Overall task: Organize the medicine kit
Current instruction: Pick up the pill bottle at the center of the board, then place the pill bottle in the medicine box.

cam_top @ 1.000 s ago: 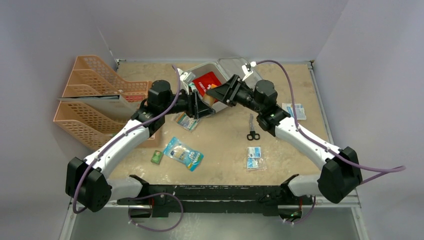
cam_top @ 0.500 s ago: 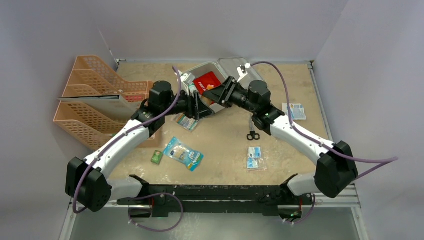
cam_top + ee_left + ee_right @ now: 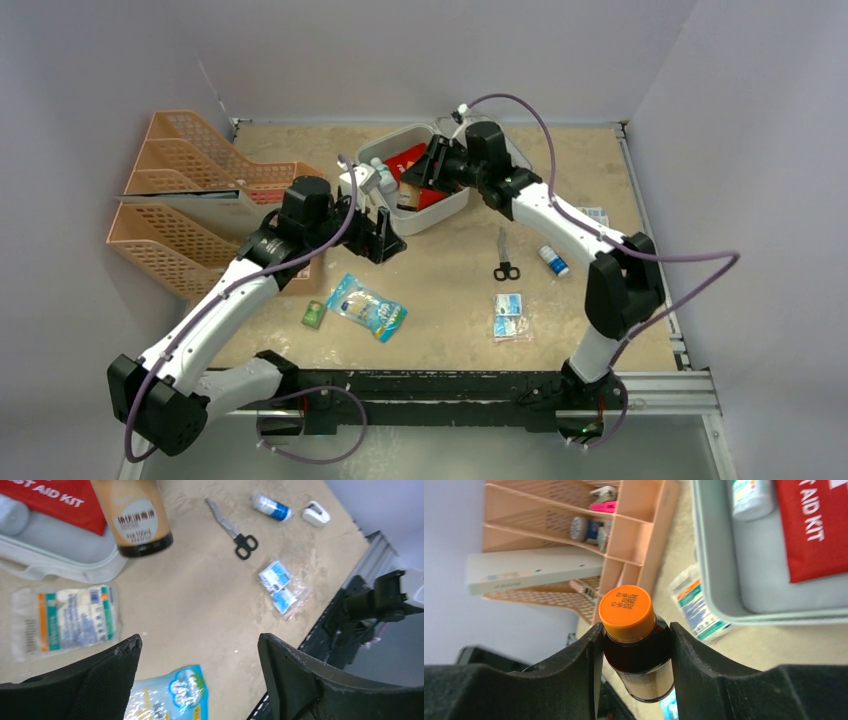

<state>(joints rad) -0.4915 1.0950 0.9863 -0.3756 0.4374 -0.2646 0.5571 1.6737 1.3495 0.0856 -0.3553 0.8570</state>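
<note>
The orange-capped dark brown bottle (image 3: 626, 611) is clamped base-down in the right tool (image 3: 635, 630) above the near rim of the pale grey-white hard-plastic medicine kit (image 3: 437, 213), far-centre on the bench (image 3: 450, 300), while the left tool (image 3: 198, 642) is spread apart, empty.

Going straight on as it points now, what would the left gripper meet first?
The left gripper likely meets the bare tan tabletop, between the white-green gauze packet and the blue-white plastic pouch; depth is unclear.
</note>
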